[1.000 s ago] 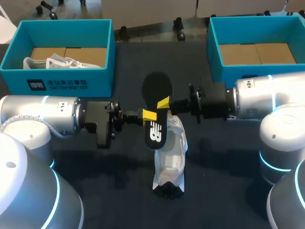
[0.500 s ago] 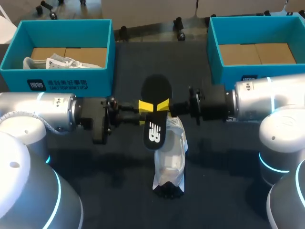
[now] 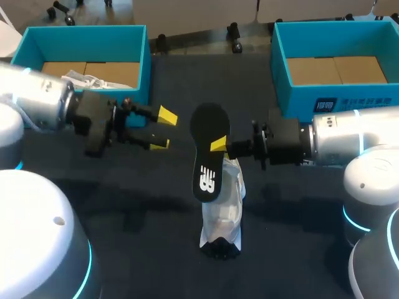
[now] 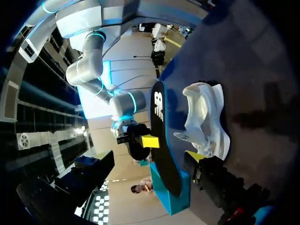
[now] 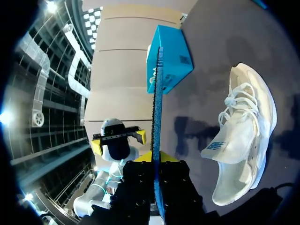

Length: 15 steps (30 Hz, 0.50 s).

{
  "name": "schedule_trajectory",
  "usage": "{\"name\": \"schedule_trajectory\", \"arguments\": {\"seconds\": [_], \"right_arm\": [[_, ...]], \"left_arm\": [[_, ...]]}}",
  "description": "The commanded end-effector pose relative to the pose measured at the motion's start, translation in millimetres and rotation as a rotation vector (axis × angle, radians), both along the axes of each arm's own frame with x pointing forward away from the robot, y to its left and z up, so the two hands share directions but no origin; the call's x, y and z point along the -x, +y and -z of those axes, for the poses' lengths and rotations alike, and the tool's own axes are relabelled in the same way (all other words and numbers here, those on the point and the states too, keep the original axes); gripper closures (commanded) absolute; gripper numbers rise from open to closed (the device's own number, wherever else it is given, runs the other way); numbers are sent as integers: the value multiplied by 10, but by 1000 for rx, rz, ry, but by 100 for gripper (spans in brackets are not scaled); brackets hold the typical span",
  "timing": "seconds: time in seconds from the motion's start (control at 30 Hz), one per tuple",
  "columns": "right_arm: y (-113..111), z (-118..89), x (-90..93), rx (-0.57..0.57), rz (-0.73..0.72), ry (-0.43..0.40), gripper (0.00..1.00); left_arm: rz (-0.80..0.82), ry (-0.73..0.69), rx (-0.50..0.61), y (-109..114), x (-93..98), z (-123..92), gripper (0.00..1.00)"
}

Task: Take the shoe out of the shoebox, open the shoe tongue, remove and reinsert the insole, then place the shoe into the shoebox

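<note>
The black insole (image 3: 209, 149) hangs in the air above the table's middle, with my right gripper (image 3: 218, 145) shut on its edge. In the right wrist view the insole (image 5: 157, 108) shows edge-on between my own fingers. The white shoe (image 3: 223, 202) stands upright on the dark table just below it, and the shoe (image 5: 243, 140) shows its laces in the right wrist view. My left gripper (image 3: 162, 129) stands open and empty to the left of the insole, apart from it. From the left wrist, the insole (image 4: 161, 136) and the shoe (image 4: 206, 117) are ahead.
A teal shoebox (image 3: 84, 106) stands at the back left with another white shoe (image 3: 78, 81) inside. A second teal shoebox (image 3: 293, 93) stands at the back right, showing only its cardboard floor. Both arms are held well above the table's sides.
My left gripper has let go of the insole, opened wide and drawn back to the left. The right gripper keeps the insole, which has shifted slightly right.
</note>
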State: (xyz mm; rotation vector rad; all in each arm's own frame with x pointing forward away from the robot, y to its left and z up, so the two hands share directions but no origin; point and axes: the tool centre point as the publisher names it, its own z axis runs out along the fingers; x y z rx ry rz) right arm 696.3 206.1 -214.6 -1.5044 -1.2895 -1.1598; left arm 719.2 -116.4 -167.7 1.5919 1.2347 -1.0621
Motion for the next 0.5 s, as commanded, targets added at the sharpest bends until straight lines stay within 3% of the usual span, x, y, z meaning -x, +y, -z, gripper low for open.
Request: {"name": "schedule_trajectory", "arguments": {"seconds": [0.03, 0.3, 0.5], "right_arm": [[15, -2, 7, 2, 3, 0, 100], [15, -2, 7, 2, 3, 0, 100], [15, -2, 7, 2, 3, 0, 100]], "left_arm": [[70, -8, -156, 78, -54, -155, 0], [145, -110, -427, 129, -185, -349, 0], [145, -110, -427, 129, -185, -349, 0]]}}
